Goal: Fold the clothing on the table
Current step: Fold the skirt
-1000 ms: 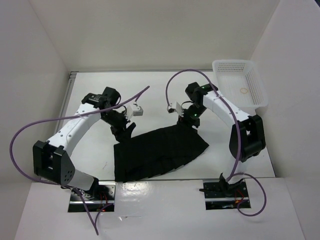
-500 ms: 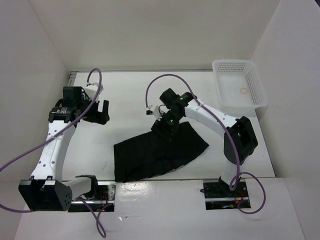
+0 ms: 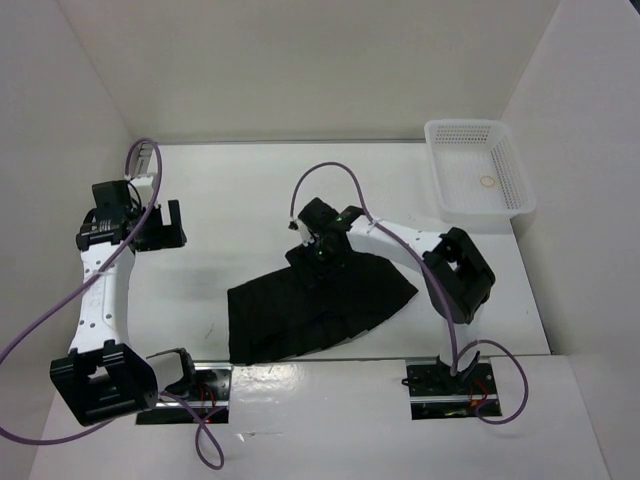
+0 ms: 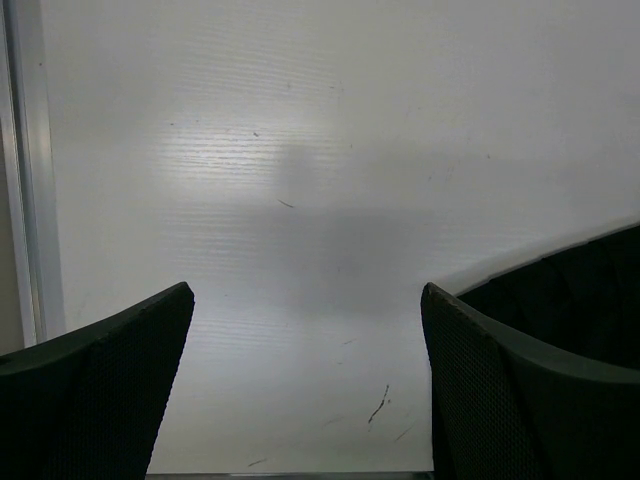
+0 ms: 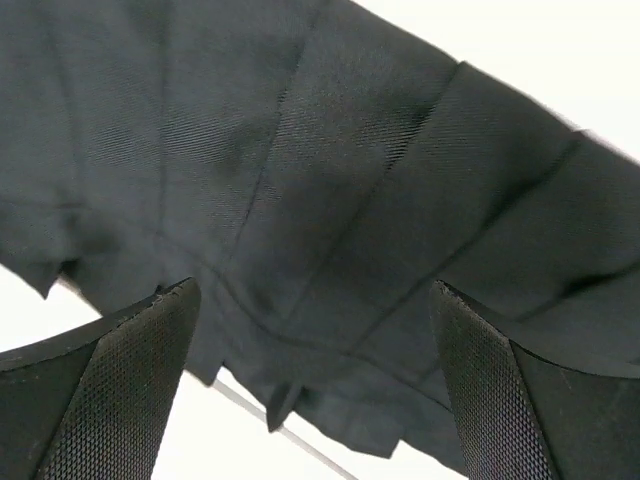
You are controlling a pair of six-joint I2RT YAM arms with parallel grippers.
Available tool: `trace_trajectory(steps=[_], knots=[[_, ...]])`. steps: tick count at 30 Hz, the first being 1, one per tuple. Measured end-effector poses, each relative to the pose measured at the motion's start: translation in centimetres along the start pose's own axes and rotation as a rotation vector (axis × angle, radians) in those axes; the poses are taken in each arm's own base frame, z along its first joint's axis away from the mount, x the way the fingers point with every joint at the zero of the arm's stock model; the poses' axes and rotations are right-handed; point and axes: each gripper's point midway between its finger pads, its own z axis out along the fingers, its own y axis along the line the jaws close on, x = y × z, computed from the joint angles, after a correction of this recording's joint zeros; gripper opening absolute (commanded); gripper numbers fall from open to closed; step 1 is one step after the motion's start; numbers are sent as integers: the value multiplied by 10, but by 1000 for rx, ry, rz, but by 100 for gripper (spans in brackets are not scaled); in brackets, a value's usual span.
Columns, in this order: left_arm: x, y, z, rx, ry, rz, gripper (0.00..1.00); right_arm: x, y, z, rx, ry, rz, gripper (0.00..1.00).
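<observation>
The clothing [image 3: 320, 305], a black pleated skirt, lies flat on the white table [image 3: 250, 190], in the middle toward the near edge. My right gripper [image 3: 312, 262] hovers over its far left edge. In the right wrist view the pleated skirt [image 5: 330, 170] fills most of the frame, and the right gripper [image 5: 310, 290] is open above it with nothing between its fingers. My left gripper [image 3: 165, 225] is off at the table's far left, well apart from the skirt. It is open [image 4: 305, 295] over bare table.
A white mesh basket [image 3: 480, 180] stands at the back right with a small round thing [image 3: 487, 182] inside. White walls close in the back and both sides. A metal rail [image 4: 25, 170] runs along the table's left edge.
Both grippers opened at the skirt's far edge. The left arm then swung away to the far left. The right gripper slid left along the skirt's far edge.
</observation>
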Motion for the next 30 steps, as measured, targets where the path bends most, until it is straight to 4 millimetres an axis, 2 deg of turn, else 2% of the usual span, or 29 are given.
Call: trace_trajectory(steps=[3, 7, 13, 16, 19, 30], knots=[[0, 2, 0, -7, -1, -5, 100, 14, 3, 15, 36, 40, 10, 99], [1, 4, 0, -14, 0, -8, 100, 30, 3, 24, 76, 72, 20, 99], [4, 6, 1, -25, 10, -11, 100, 35, -10, 38, 150, 81, 57, 99], [5, 7, 1, -28, 10, -11, 100, 31, -16, 42, 190, 76, 77, 99], [5, 7, 1, -30, 10, -11, 100, 21, -20, 46, 239, 82, 90, 99], [3, 13, -5, -50, -8, -21, 100, -55, -31, 65, 287, -43, 111, 99]])
